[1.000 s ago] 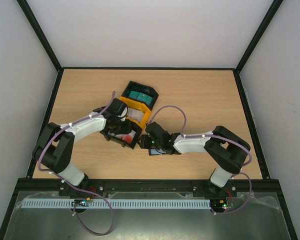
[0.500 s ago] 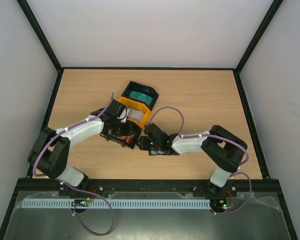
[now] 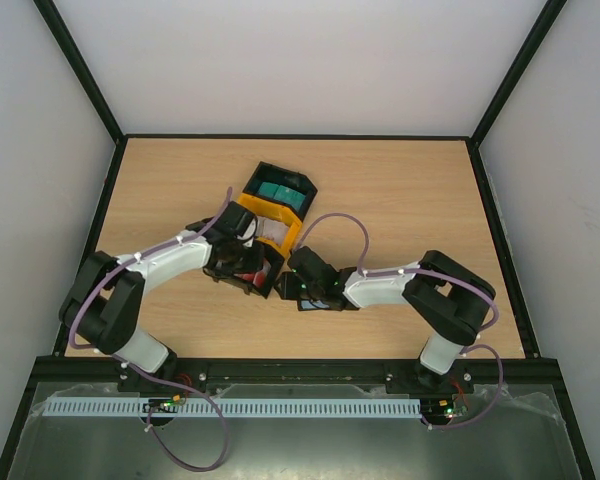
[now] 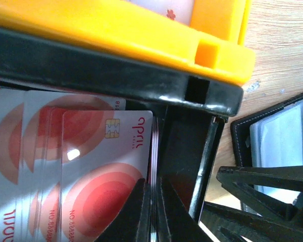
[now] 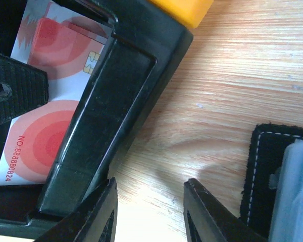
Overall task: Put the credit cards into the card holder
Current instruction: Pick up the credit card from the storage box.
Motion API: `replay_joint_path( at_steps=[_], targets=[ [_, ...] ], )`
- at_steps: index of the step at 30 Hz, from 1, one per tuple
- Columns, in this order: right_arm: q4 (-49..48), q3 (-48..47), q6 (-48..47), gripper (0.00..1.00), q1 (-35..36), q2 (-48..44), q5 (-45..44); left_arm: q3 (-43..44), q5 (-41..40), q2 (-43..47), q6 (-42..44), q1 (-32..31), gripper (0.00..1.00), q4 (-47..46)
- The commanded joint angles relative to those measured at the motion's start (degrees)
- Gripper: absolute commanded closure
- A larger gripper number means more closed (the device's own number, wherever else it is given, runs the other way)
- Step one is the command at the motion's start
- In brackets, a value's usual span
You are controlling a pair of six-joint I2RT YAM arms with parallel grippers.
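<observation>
Several red-and-white credit cards (image 4: 91, 166) stand in a black bin (image 3: 242, 270). My left gripper (image 4: 154, 201) is inside that bin, its jaws pinched on the right edge of the front red-and-white card. It shows in the top view (image 3: 242, 260) too. The black card holder (image 3: 318, 297) lies open on the table just right of the bin, and it is also in the left wrist view (image 4: 278, 136) and the right wrist view (image 5: 283, 176). My right gripper (image 5: 151, 199) is open and empty over bare wood between the bin wall (image 5: 116, 101) and the holder.
A yellow bin (image 3: 272, 222) with grey-white cards sits behind the black bin. A second black bin (image 3: 283, 187) with teal cards is behind that. The three bins touch in a diagonal row. Both grippers are close together near the holder.
The left arm has shifted slightly while its gripper stayed in the red-card bin. The right gripper has edged a little left toward the bin.
</observation>
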State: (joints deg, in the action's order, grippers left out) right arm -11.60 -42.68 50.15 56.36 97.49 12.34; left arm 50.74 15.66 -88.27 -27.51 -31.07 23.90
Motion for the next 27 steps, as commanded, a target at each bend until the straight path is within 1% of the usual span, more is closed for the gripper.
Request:
replay_joint_path(
  at_steps=[1, 5, 8, 12, 14, 16, 19, 23, 27],
  targets=[
    [0.3, 0.3, 0.2, 0.64, 0.4, -2.9, -3.0, 2.7, -5.7, 0.6, 0.5, -1.1, 0.98, 4.1],
    [1.4, 0.8, 0.2, 0.64, 0.5, -5.7, -4.7, 4.8, -10.1, 3.9, 0.5, -1.2, 0.97, 7.4],
    [1.7, 1.5, 0.4, 0.64, 0.4, -7.8, -5.0, 5.4, -11.5, 7.2, -0.1, -1.3, 0.98, 9.0],
    [1.2, 2.5, 0.5, 0.6, 0.4, -11.3, -4.5, 5.6, -12.8, 11.5, -1.6, -1.2, 0.98, 10.5],
    [-0.4, 3.0, 0.5, 0.56, 0.4, -13.4, -2.9, 5.7, -13.3, 13.9, -2.5, -1.2, 0.98, 10.8],
    [-2.8, 3.4, 0.6, 0.49, 0.1, -15.3, 0.4, 5.9, -13.1, 16.5, -3.8, -1.2, 0.98, 10.8],
    [-8.7, 4.2, 2.5, 0.38, -1.0, -18.1, 7.8, 6.1, -10.9, 19.8, -5.4, -1.0, 0.98, 9.7],
    [-15.3, 3.6, 5.6, 0.25, -2.6, -20.1, 13.0, 6.0, -5.7, 24.5, -8.8, 0.4, 0.98, 6.5],
    [-18.4, 0.0, 7.2, 0.2, -3.9, -18.0, 16.7, 5.1, 0.8, 28.7, -12.6, 3.9, 0.98, 2.2]
  ],
)
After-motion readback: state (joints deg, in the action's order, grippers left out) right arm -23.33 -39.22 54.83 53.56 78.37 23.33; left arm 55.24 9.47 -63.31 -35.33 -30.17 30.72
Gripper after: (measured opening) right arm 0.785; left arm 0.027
